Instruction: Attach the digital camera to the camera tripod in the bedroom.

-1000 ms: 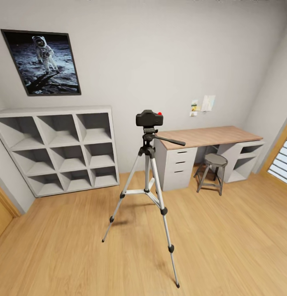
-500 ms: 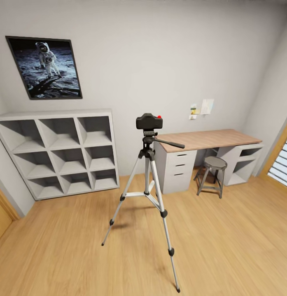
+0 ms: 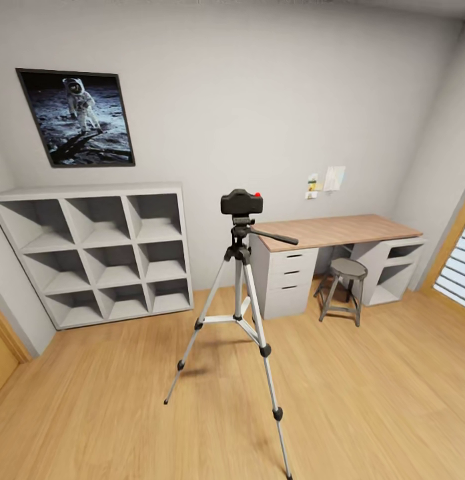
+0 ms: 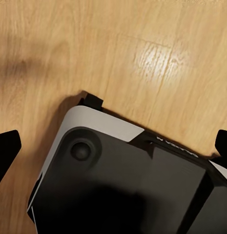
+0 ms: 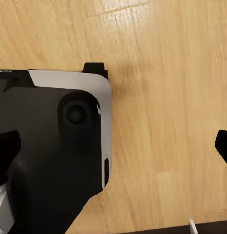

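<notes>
The digital camera (image 3: 241, 201) sits atop the camera tripod (image 3: 239, 313) at room centre, desk (image 3: 335, 230) at 2 o'clock. Both grippers spread wide, empty — a base bump could topple it.

Domestic room, a bedroom or home study. Light wood plank floor (image 3: 365, 400), pale grey walls (image 3: 259, 100). Framed astronaut moon picture (image 3: 79, 119) on far wall, left. Below it, grey cube shelving (image 3: 99, 253). Far right: wood-topped desk (image 3: 335, 230) with drawers, round grey stool (image 3: 343, 287) at it, paper notes (image 3: 329, 180) pinned above.
</notes>
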Robot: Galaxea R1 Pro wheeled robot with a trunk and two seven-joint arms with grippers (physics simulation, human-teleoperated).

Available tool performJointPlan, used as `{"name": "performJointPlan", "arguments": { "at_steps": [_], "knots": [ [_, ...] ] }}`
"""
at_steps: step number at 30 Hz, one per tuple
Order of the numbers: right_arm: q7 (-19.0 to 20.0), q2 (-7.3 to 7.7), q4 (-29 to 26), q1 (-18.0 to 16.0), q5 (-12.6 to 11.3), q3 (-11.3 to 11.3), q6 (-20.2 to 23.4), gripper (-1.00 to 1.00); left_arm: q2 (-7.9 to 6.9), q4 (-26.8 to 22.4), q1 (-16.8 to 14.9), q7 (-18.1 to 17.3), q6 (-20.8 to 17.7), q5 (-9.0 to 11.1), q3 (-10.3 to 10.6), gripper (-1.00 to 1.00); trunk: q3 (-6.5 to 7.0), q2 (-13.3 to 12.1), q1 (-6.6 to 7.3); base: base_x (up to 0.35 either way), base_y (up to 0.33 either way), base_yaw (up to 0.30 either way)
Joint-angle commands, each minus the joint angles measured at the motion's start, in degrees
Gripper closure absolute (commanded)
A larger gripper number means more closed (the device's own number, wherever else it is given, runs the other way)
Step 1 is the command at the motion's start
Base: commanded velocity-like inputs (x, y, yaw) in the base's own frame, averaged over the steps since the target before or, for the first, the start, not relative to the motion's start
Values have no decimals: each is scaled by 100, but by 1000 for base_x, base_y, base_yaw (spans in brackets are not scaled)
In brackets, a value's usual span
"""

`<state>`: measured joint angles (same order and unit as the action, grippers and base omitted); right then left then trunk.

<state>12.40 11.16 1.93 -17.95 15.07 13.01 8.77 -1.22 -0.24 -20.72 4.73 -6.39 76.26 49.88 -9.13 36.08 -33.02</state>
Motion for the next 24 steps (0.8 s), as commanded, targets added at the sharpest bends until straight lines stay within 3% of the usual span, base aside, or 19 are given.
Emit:
{"name": "performJointPlan", "arguments": {
  "at_steps": [1,8,24],
  "knots": [
    [-22,2,5,-7,51,51,-39,-100,-1,-3,-6,19,-20,47,48,-100,1,7,-2,0,0,0],
    [-62,6,8,-7,41,53,-373,-100,-1,-3,-5,19,-20,47,48,-100,65,7,-2,0,0,0],
    [-71,-8,9,-7,40,53,-441,-100,-1,-3,-2,19,-20,47,48,-100,213,7,-2,0,0,0]
  ]
}}
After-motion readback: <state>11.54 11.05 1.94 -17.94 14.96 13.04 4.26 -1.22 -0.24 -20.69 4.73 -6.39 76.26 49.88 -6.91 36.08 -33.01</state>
